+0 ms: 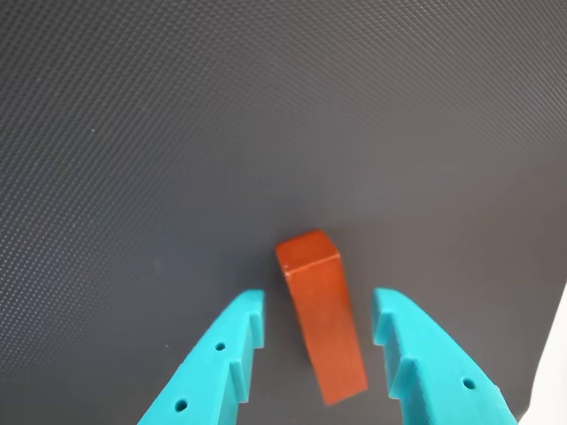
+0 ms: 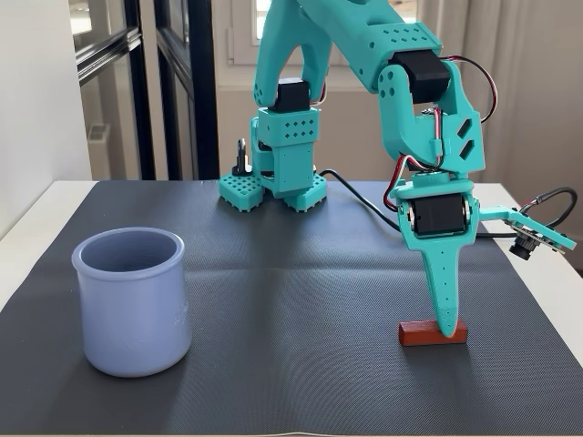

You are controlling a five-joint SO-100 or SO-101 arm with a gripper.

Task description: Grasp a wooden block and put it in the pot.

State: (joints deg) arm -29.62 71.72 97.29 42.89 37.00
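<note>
The wooden block (image 1: 322, 314) is a small reddish-brown bar lying flat on the dark mat; it also shows at the right front in the fixed view (image 2: 421, 334). My teal gripper (image 1: 319, 328) is lowered straight over it, open, with one finger on each side of the block and a gap between each finger and the wood. In the fixed view the gripper (image 2: 446, 330) points down with its tip at the block. The pale periwinkle pot (image 2: 133, 300) stands upright at the left front of the mat, far from the gripper, and looks empty.
The dark textured mat (image 2: 291, 273) covers the white table. The arm's base (image 2: 278, 173) stands at the mat's back centre, with cables trailing to the right. The wrist camera (image 2: 537, 237) sticks out to the right of the gripper.
</note>
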